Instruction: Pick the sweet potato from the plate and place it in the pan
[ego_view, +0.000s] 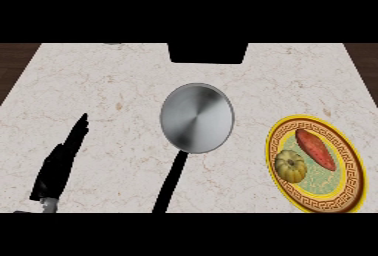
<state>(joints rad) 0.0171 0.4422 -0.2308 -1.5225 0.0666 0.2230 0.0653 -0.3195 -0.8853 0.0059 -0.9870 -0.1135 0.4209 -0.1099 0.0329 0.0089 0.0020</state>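
Sweet potato (315, 149) lies on the plate (353, 165) beside a small squash (291, 165) (right hand unseen). The left hand (60, 162) rests with fingers straight. A good grasp should close along the potato, then carry it left to the pan (196, 118).

Left hand (60, 162): open, fingers straight and together, pointing away from the robot, above the counter's near left part. Right hand: not visible.
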